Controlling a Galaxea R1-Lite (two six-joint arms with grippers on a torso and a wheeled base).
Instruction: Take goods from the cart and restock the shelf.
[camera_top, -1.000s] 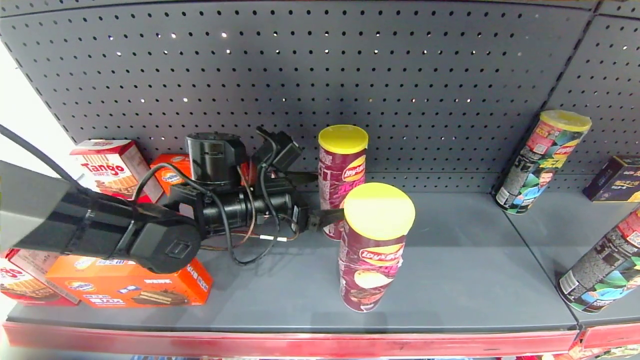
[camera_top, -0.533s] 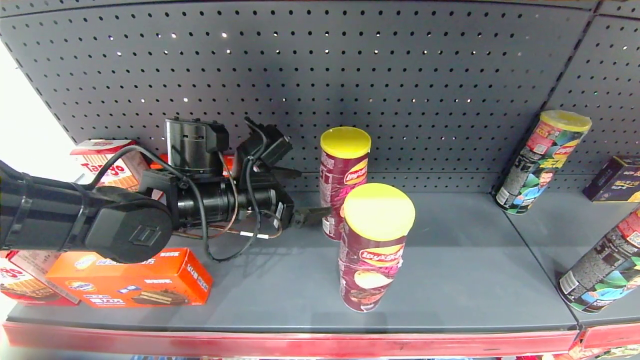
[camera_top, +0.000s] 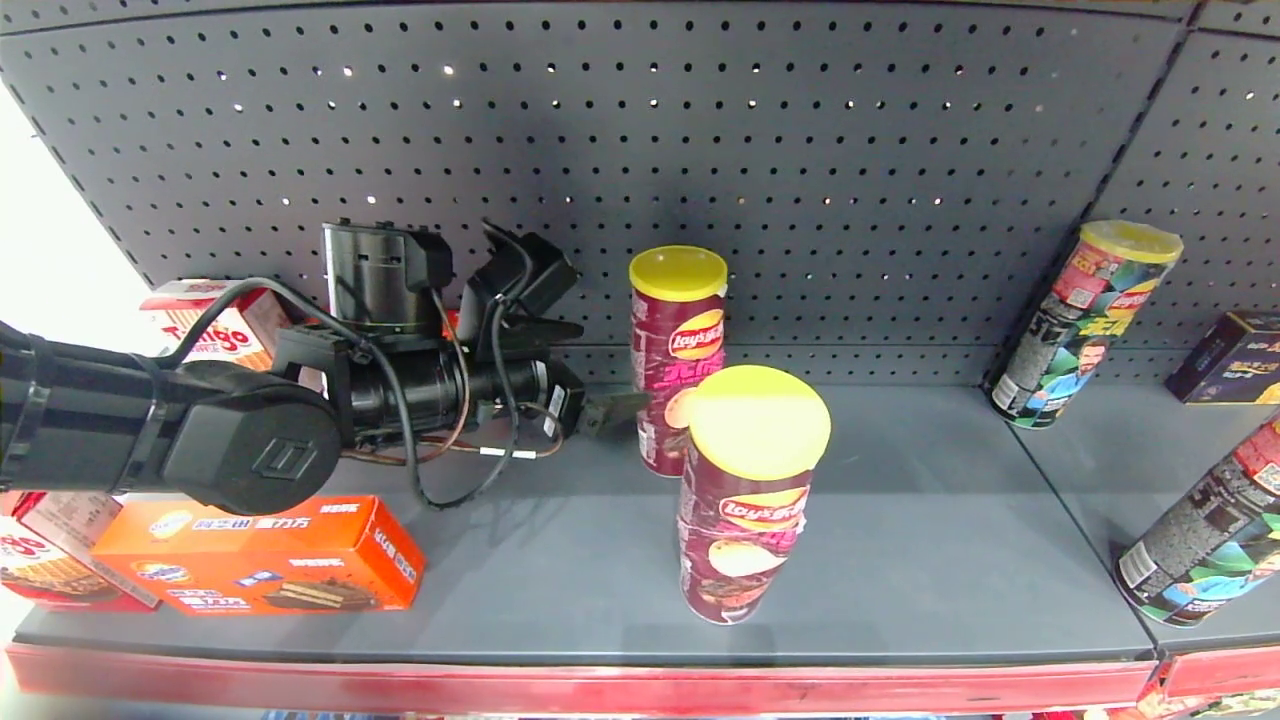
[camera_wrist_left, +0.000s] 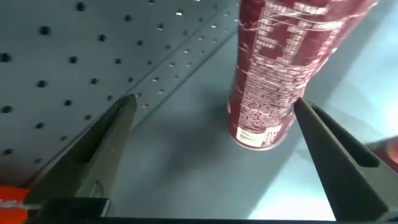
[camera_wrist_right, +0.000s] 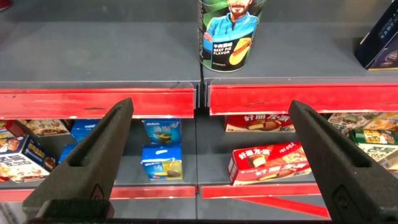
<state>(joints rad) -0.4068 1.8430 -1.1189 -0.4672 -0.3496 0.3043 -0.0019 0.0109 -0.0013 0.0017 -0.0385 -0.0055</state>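
Two maroon chip cans with yellow lids stand upright on the grey shelf (camera_top: 930, 540). The rear can (camera_top: 678, 360) is near the pegboard, and the front can (camera_top: 752, 500) is closer to the shelf's edge. My left gripper (camera_top: 600, 368) is open just left of the rear can with one finger still touching it. In the left wrist view that can (camera_wrist_left: 280, 68) stands beyond the spread fingers of the left gripper (camera_wrist_left: 214, 102). My right gripper (camera_wrist_right: 209, 109) is open and holds nothing, facing lower shelves with red price rails (camera_wrist_right: 99, 99).
Orange biscuit boxes (camera_top: 260, 555) and a wafer box (camera_top: 205, 320) lie under and behind the left arm. Green-black cans (camera_top: 1090, 320) (camera_top: 1200, 535) and a dark box (camera_top: 1225, 360) fill the right. The shelf's red front lip (camera_top: 600, 685) runs below. Free room lies right of the chip cans.
The left gripper has drawn back to the left. The rear chip can now stands turned and slightly shifted.
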